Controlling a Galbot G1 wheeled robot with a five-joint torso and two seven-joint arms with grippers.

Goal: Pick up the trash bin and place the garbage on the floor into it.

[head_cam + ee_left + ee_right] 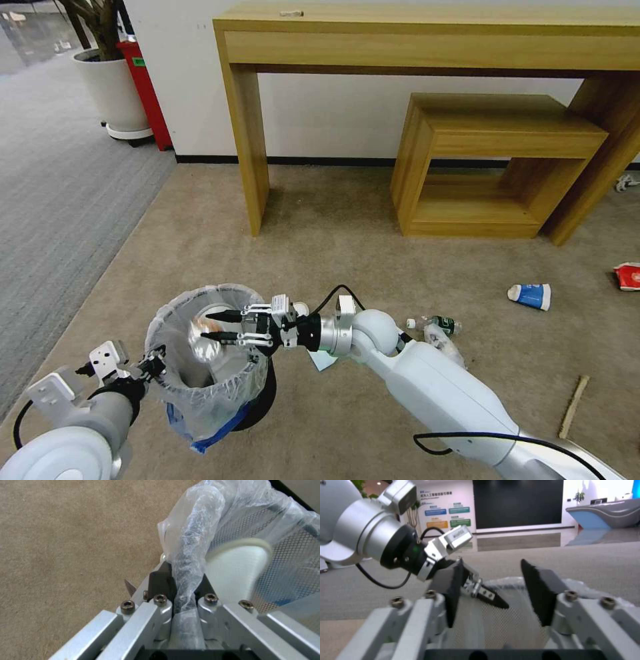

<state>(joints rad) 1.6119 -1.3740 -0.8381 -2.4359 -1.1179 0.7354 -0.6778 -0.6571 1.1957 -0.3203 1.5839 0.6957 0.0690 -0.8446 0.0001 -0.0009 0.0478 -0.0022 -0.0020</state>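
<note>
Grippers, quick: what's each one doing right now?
Left gripper: shut on the trash bin, pinching its bagged rim.
Right gripper: open, holding nothing, over the bin's mouth.

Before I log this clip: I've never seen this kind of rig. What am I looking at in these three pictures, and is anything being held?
It is a two-armed wheeled robot. The wide picture comes from its head camera, looking down at the beige carpet floor. The other two come from cameras on its wrists.

The left gripper is shut on the rim of the trash bin, a black mesh bin lined with a plastic bag; the left wrist view shows the bagged rim pinched between the fingers.

The right gripper is over the bin's mouth, jaws open. A white object sits inside.

Still on the carpet: a clear bottle, a blue paper cup, a red item and a wooden stick.
</note>
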